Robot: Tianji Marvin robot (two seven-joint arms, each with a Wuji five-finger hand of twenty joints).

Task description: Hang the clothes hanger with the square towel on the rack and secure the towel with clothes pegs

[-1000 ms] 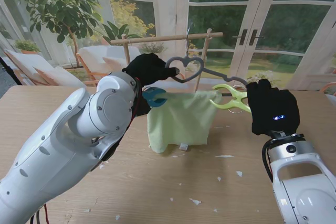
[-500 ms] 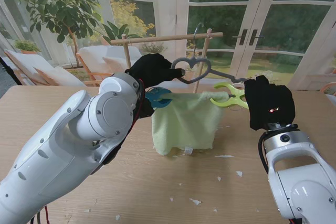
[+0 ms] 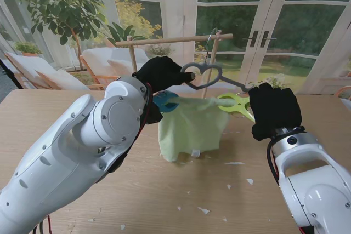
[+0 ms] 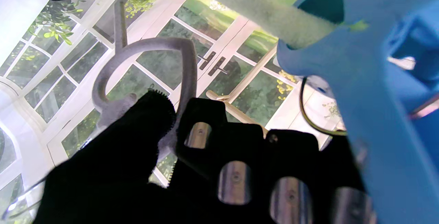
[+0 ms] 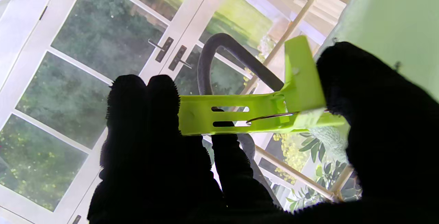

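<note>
Stand view. My left hand [image 3: 159,73], black-gloved, is gripping the grey clothes hanger [image 3: 204,75] at its heart-shaped neck and holding it up in front of the wooden rack [image 3: 174,40]. The hanger's wire hook [image 3: 210,35] is sitting right at the rack's crossbar; I cannot tell whether it is resting on the bar. The pale green square towel [image 3: 192,127] is draping from the hanger, its lower edge hanging above the table [image 3: 55,108]. A blue clothes peg [image 3: 164,101] is sitting on the towel's left upper corner, just beside my left wrist. My right hand [image 3: 275,111] is opening around a lime green clothes peg [image 3: 237,104] at the towel's right upper corner. Small white scraps [image 3: 204,210] are lying on the table nearer to me.

Left wrist view. My left fingers [image 4: 144,128] are wrapping round the grey hanger loop [image 4: 144,49]. The blue peg [image 4: 360,80] is filling much of this picture, clamping the fuzzy towel edge [image 4: 260,4].

Right wrist view. My right fingers [image 5: 161,97] and thumb are opening around the green peg's [image 5: 240,114] handles; its far end is meeting the towel [image 5: 387,21] edge. The hanger's grey arm [image 5: 223,52] is passing behind the peg.
</note>
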